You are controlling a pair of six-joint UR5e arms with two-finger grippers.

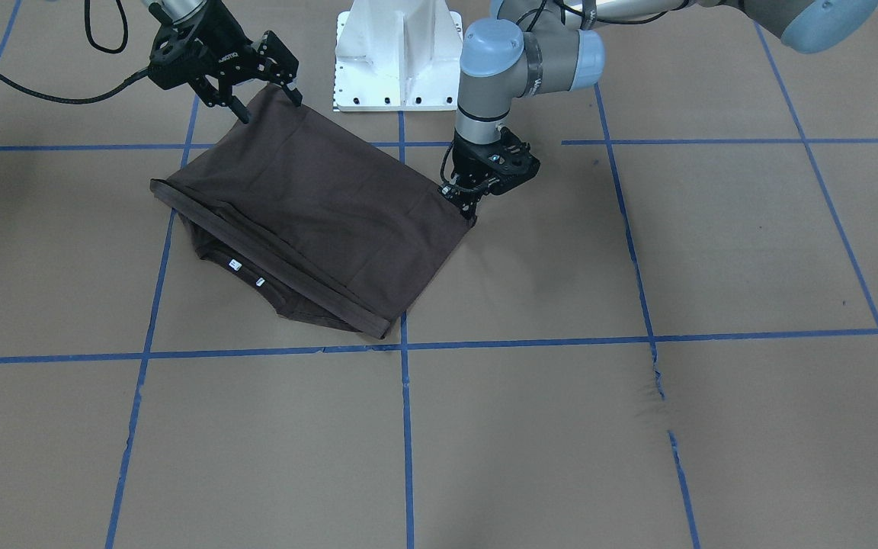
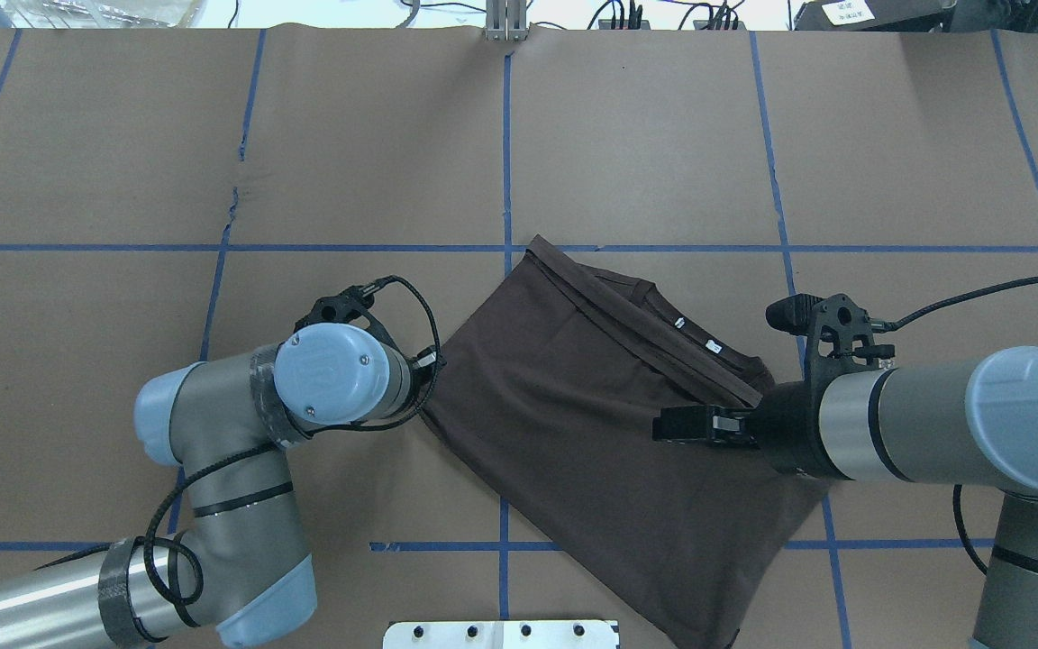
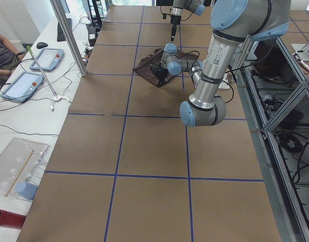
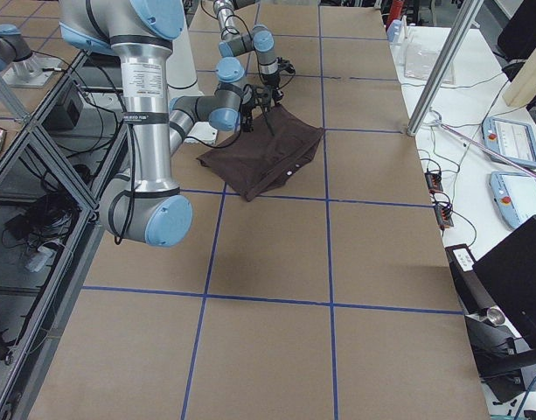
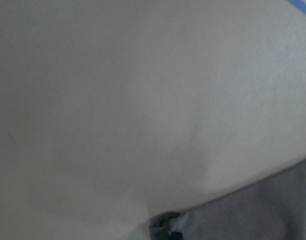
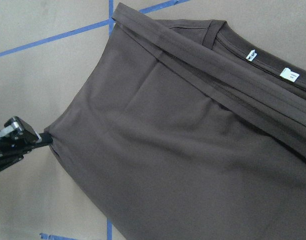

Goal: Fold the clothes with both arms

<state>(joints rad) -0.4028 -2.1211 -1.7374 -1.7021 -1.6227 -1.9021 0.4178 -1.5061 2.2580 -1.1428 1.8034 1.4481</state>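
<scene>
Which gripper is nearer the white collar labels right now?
Right. The right gripper is over the shirt, just robot-side of the labels; the left gripper sits at the shirt's opposite corner, across the whole fold.

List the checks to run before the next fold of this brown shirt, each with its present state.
1. Left gripper shut on a corner of the dark brown thin-fabric T-shirt: ok.
2. Right gripper holding the shirt: not ok, jaws open above it.
3. Left jaws pinching both layers: cannot tell.
4. Top layer lying smooth on the brown paper table: ok.
5. Folded-over hem straight across the shirt: ok.
6. Left wrist view sharp: not ok, blurred.
</scene>
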